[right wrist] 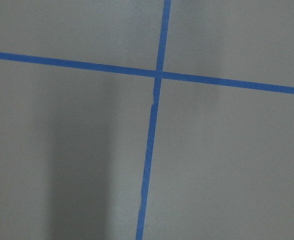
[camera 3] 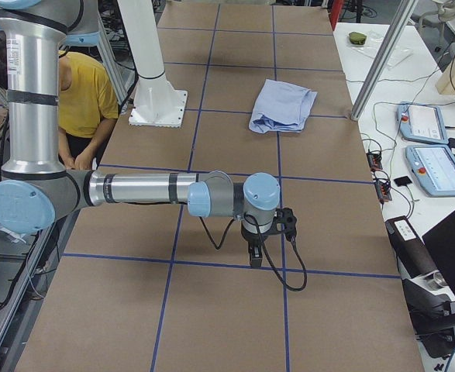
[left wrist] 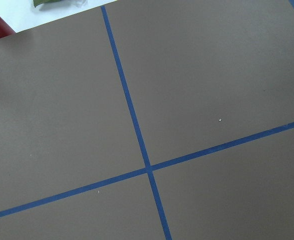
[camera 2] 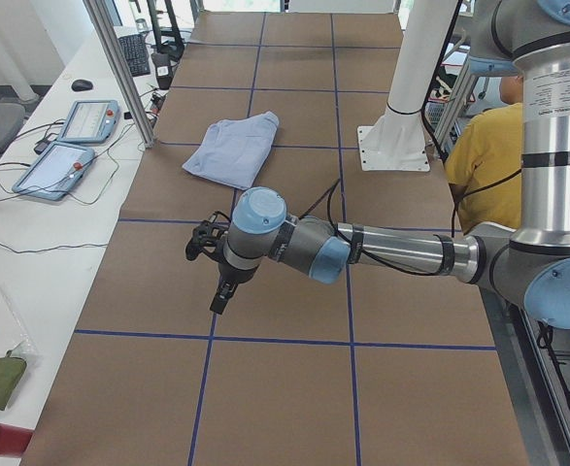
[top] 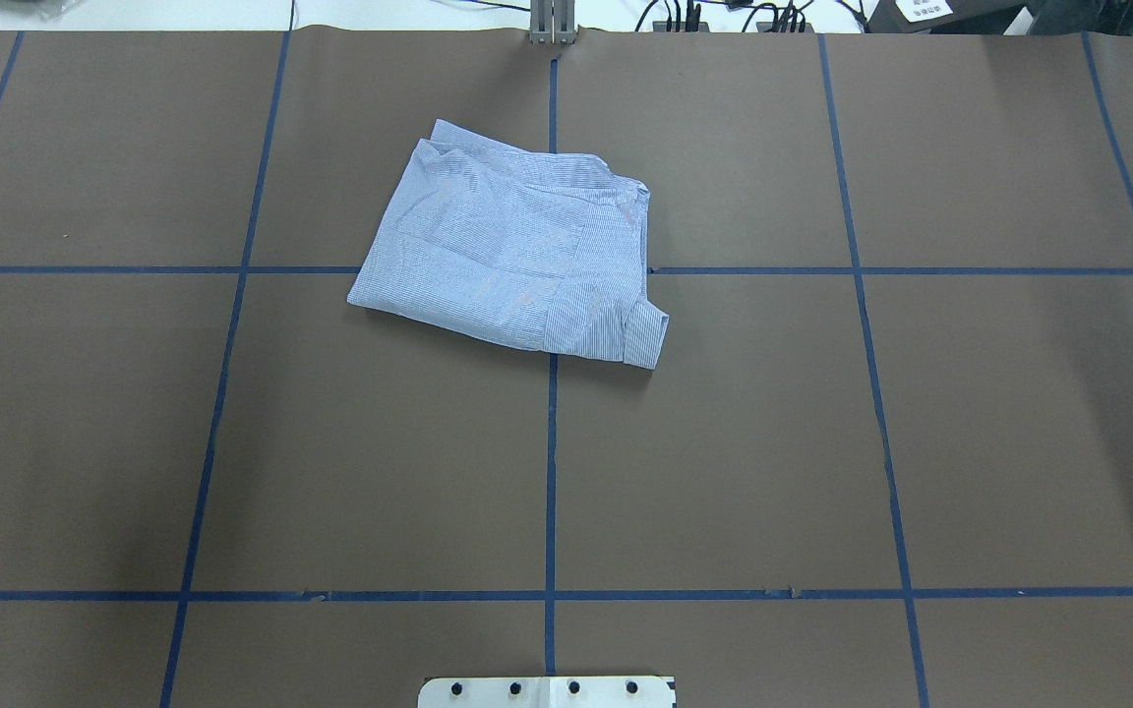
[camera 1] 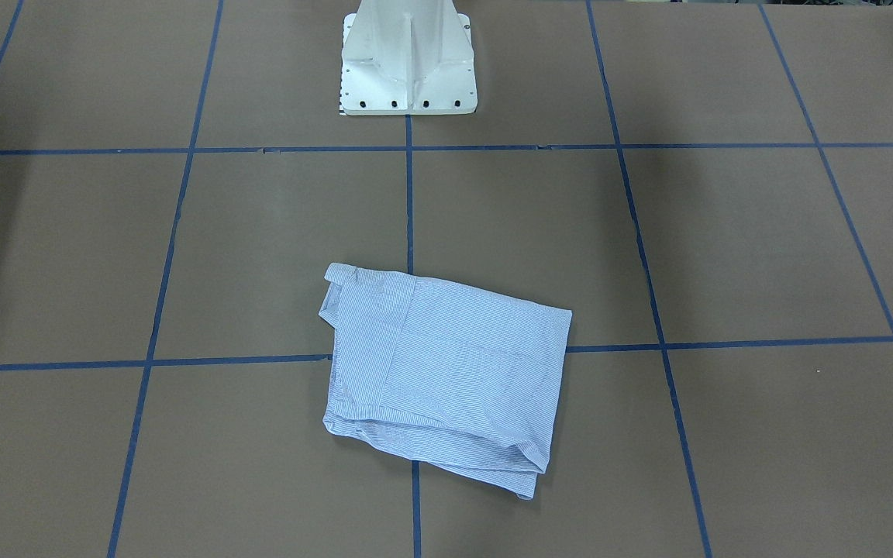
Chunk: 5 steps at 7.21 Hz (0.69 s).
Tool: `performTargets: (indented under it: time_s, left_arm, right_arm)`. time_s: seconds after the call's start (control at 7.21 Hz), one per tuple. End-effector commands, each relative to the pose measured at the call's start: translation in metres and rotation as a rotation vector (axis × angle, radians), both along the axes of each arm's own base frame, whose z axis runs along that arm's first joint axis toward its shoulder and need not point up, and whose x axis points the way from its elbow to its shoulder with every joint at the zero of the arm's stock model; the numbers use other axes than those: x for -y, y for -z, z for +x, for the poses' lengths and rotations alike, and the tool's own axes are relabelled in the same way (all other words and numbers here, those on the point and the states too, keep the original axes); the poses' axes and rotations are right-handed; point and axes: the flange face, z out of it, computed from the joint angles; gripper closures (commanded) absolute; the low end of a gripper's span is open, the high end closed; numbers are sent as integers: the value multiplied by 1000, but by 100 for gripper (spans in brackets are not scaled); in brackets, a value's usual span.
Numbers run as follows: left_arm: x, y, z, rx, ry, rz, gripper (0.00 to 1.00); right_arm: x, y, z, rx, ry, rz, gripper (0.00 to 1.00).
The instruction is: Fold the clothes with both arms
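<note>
The light blue-and-white striped shirt lies folded into a rough rectangle on the brown table, on the operators' side of centre, as the overhead view and both side views show. The left gripper shows only in the exterior left view, low over bare table far from the shirt; I cannot tell if it is open or shut. The right gripper shows only in the exterior right view, likewise over bare table far from the shirt; I cannot tell its state. Both wrist views show brown paper and blue tape lines.
The white pedestal base stands at the robot's side of the table. Teach pendants lie on the white bench beyond the table's far edge. A person in a yellow shirt sits behind the robot. A metal post stands at the table's edge.
</note>
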Motion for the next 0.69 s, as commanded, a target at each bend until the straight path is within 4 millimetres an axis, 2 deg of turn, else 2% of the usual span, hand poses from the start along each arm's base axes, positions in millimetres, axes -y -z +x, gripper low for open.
performTargets:
  time_s: [0.0, 0.14, 0.28, 0.56]
  left_arm:
    - [0, 2, 0, 1, -1, 5, 1]
    - [0, 4, 0, -2, -1, 7, 1]
    - [0, 4, 1, -2, -4, 8, 1]
    - [1, 2, 1, -2, -4, 5, 1]
  right_arm:
    - [-10, 1, -8, -39, 20, -1, 0]
    - [-7, 0, -16, -93, 40, 6, 0]
    - [-3, 3, -18, -86, 41, 11, 0]
    - [-7, 1, -19, -33, 40, 2, 0]
